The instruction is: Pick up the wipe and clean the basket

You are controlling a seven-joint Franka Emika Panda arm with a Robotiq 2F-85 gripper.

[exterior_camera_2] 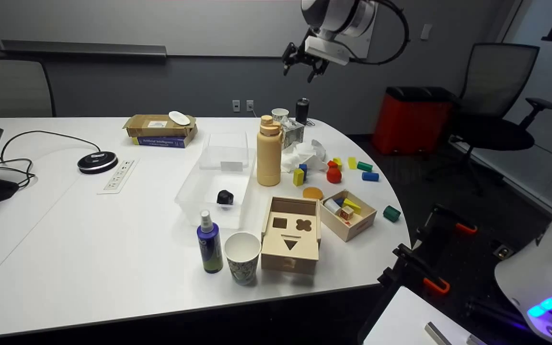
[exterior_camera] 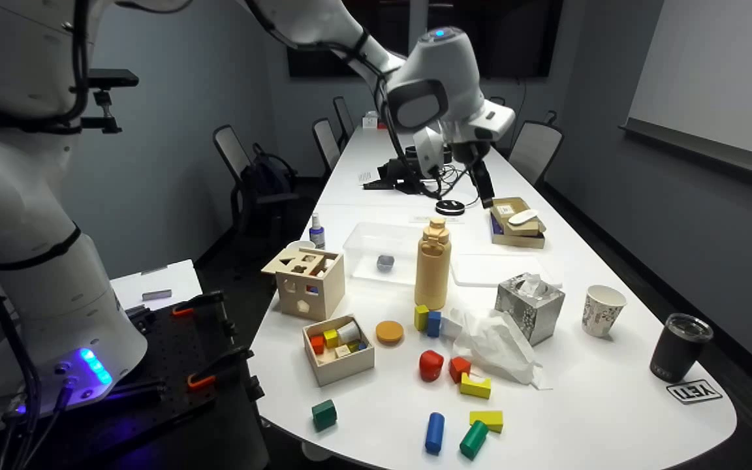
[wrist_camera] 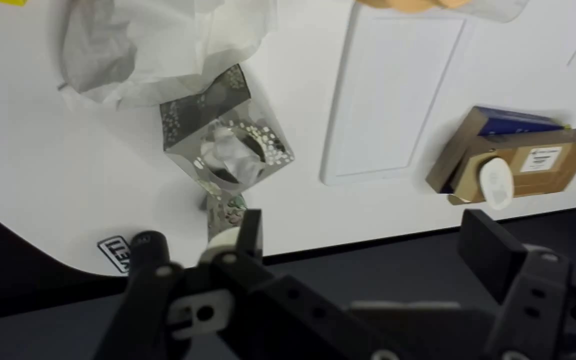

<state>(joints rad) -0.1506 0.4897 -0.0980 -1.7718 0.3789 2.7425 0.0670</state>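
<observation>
Chairs point(exterior_camera: 536, 150) line both sides of a long white table point(exterior_camera: 585, 418) between grey walls point(exterior_camera: 670, 222).

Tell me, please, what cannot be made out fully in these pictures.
White wipe: cut off by the wrist view's top edge.
Clear basket: in an exterior view, partly behind the tan bottle.
Paper cup: in an exterior view, mostly behind the wooden shape box.
Small dark object in the basket: in both exterior views, too small to identify.
</observation>
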